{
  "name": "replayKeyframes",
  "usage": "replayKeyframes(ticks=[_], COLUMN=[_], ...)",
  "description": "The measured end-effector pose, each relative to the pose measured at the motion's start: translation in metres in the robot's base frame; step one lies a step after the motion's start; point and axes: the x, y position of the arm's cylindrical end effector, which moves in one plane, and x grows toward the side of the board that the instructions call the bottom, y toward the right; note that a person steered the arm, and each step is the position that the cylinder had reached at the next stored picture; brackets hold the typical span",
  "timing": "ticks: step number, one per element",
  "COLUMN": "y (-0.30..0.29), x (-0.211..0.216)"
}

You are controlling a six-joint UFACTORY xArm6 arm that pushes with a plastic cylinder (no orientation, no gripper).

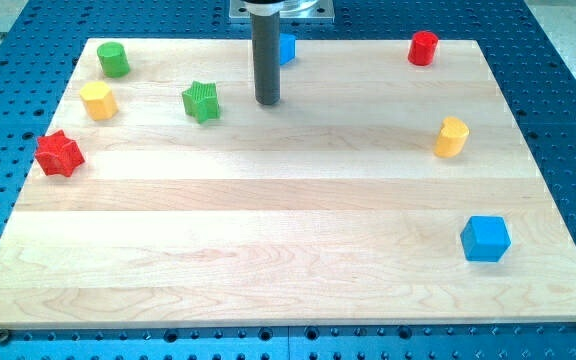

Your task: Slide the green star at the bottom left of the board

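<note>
While near my tip (pixel 267 102), green star (pixel 201 101) lies left, apart.

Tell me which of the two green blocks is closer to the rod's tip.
The green star, just to the view's left of my tip with a small gap. The other green block, a cylinder, sits far off near the board's top-left corner.

A pale wooden board (pixel 288 290) lies on a blue perforated table (pixel 568 60). Near the board's top left corner stands a green cylinder (pixel 113 60), with a yellow block (pixel 98 100) just below it and a red star (pixel 59 153) lower, by the left edge. A blue block (pixel 287 48) sits at top centre, partly hidden. A red cylinder (pixel 423 48) stands top right, a yellow heart (pixel 450 137) below it, and a blue cube (pixel 485 239) lower right.
</note>
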Motion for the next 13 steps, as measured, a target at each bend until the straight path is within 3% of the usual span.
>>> replayKeyframes(ticks=[3, 4, 5, 7, 8, 9, 11, 12, 13], y=[0.000, -0.007, -0.076, -0.133, -0.147, -0.182, -0.137, -0.098, -0.077], x=[-0.031, -0.071, -0.042, 0.152, 0.159, 0.132, 0.065, 0.083, 0.129])
